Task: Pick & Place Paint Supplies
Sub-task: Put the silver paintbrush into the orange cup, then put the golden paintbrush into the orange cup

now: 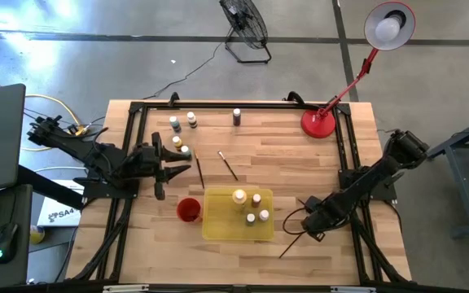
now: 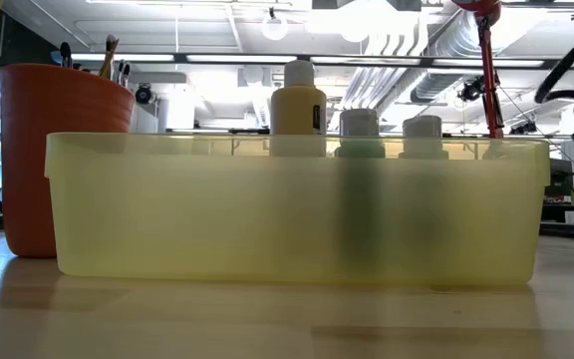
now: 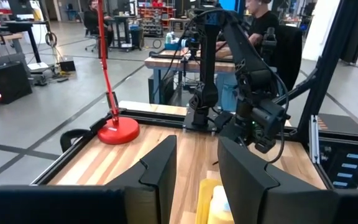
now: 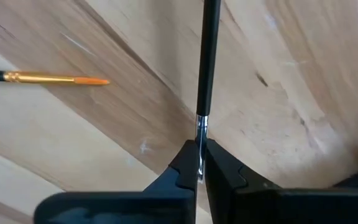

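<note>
The right gripper [image 4: 199,167] is sitting low over the table just right of the yellow tray [image 1: 218,225], and its fingers are pinching a thin dark paintbrush [image 4: 206,68] at the metal collar. In the right wrist view the brush's long axis is running straight out from between the fingers, in line with the gripper. From above, this brush [image 1: 290,244] is showing only as a short dark tip poking out at the gripper's left side. A second brush [image 4: 42,78], with a gold collar and an orange tip, is lying flat on the wood close by, crosswise to the held one. Four bottles are standing upright inside the tray, the large yellowish one [image 1: 239,197] at its far side. Two more brushes [image 1: 228,165] are lying on the wood just beyond the tray, and several small bottles [image 1: 182,122] are standing farther off. The red cup [image 1: 188,209] is sitting against the tray's left side. The left gripper [image 1: 177,159] is waiting left of the tray, beyond the cup, its fingers [image 3: 160,171] standing apart and holding nothing.
</note>
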You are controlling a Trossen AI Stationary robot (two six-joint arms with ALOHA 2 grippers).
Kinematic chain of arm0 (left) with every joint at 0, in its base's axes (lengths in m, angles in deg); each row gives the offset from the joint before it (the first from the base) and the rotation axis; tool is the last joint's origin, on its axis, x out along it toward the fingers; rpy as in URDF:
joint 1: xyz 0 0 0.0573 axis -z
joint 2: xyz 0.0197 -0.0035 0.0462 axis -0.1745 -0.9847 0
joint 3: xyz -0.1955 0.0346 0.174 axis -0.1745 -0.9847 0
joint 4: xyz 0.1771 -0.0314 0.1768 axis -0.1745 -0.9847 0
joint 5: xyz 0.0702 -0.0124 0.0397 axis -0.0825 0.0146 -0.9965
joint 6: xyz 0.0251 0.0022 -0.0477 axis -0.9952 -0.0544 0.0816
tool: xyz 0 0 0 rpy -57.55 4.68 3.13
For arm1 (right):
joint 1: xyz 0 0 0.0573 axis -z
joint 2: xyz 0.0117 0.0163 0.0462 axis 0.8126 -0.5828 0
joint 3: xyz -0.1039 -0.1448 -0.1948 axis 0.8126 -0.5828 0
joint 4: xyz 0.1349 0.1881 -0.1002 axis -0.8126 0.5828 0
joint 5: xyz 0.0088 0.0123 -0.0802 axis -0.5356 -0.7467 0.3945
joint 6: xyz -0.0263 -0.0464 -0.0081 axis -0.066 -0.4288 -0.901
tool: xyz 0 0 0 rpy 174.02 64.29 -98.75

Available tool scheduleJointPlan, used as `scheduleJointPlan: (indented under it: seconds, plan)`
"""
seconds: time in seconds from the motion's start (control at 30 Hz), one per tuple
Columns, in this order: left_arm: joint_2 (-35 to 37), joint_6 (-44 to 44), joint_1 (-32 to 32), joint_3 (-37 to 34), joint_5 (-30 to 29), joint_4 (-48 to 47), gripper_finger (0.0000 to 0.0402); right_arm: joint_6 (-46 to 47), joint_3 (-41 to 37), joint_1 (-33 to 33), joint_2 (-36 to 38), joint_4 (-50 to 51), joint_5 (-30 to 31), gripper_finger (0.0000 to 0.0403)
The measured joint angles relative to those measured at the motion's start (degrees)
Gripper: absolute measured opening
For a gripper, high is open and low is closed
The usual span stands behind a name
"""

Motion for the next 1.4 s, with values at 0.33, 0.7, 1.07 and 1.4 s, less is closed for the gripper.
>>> scheduleJointPlan:
  seconds: [0.33, 0.7, 1.07, 1.4]
  plan:
    - [1.7, 1.1, 0.0, 0.0, 0.0, -0.9, 0.0116, 0.0, 3.1, 0.0, 0.1, 3.7, 3.7, 0.0003]
    - [3.6, 6.6, -3.7, 0.0, 1.3, -5.3, 0.0115, -1.0, 6.4, 0.1, 0.2, 10.6, 7.5, 0.0003]
    - [2.0, 16.0, -24.1, 0.0, 29.5, -7.8, 0.0115, -3.7, 12.5, 4.0, 0.2, 20.5, 15.6, 0.0000]
    - [-1.3, 18.6, -34.2, 0.0, 43.9, -6.8, 0.0115, 3.3, 13.0, 6.6, 0.6, 19.8, 13.4, 0.0003]
